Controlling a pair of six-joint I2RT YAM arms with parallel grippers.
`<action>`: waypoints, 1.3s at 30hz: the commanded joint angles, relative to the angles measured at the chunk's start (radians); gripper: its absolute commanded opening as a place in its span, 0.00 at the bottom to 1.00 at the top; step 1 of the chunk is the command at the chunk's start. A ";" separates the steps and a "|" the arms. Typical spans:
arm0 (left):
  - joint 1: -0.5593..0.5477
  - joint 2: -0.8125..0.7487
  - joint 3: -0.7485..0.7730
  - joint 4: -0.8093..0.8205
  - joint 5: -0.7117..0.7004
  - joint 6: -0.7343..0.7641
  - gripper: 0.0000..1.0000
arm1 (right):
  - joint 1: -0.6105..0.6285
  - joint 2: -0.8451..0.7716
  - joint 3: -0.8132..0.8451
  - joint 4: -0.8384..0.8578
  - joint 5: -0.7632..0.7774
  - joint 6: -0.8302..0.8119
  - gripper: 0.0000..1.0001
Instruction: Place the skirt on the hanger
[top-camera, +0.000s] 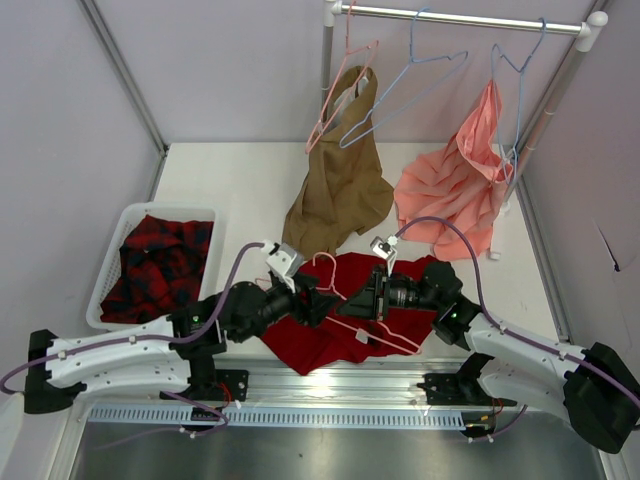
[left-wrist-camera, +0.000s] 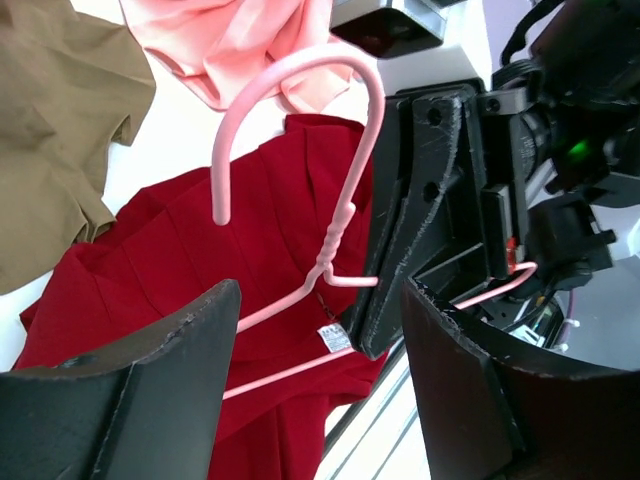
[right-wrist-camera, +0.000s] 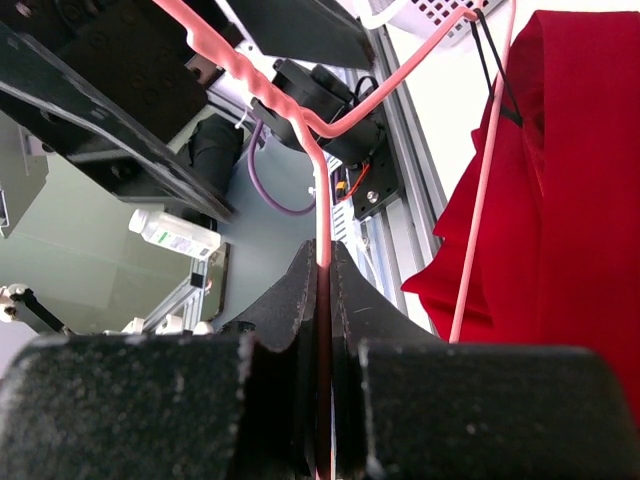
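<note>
The red skirt (top-camera: 322, 345) lies flat and a little crumpled on the white table (top-camera: 230, 180), at the near edge, between the two arms. The pale pink hanger (left-wrist-camera: 327, 258) is directly above the skirt, with its hook pointing away from the arm bases and its lower wires crossing over the red cloth; one black loop of the skirt is hung on it. The right gripper (right-wrist-camera: 325, 290), over the right part of the skirt, is clenched on one thin wire of the hanger, and its two fingers are pressed together with the wire between them. The left gripper (left-wrist-camera: 320, 330), over the left part of the skirt, is released. Its fingers (left-wrist-camera: 150, 380) stand wide apart, and a wire of the hanger passes through the gap, but it is not possible to tell if it touches them. Behind the skirt, a tan garment (top-camera: 340, 190) hangs down from the rail (top-camera: 460, 17), and its lower edge comes just beside the far edge of the skirt. To the right of it, behind the skirt, there is a pink garment (top-camera: 455, 190). Left of the skirt, well apart, a white basket (top-camera: 170, 208) holds a red and black plaid cloth (top-camera: 160, 265).
</note>
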 joint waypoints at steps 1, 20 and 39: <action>-0.005 0.039 0.005 0.048 -0.030 0.007 0.70 | 0.000 -0.003 0.047 0.074 -0.017 -0.005 0.00; 0.000 0.152 0.001 0.160 -0.100 -0.046 0.39 | 0.027 0.007 0.045 -0.033 0.037 -0.063 0.00; 0.066 0.246 0.021 0.014 -0.257 -0.184 0.00 | 0.035 -0.187 0.151 -0.596 0.458 -0.194 0.70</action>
